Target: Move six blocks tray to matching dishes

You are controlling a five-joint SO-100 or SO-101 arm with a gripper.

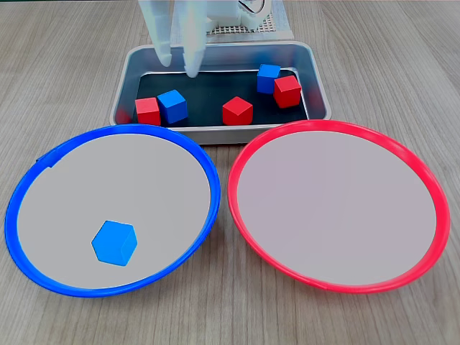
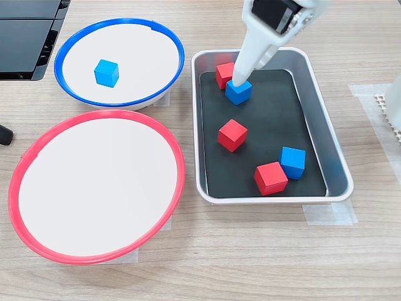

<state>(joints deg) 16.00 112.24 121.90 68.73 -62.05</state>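
Currently, white two-finger gripper (image 1: pixel 180 63), fingers parted and holding nothing, hangs over silver metal tray (image 1: pixel 316 79), just behind bright blue cube (image 1: pixel 172 106).

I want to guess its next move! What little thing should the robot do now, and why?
Probably lower the gripper onto the blue block beside a red block in the tray. Its open jaws hang just above it, and the blue-rimmed dish holds one blue block.

Pale wood-grain tabletop (image 1: pixel 402 65), perhaps laminate, evenly lit
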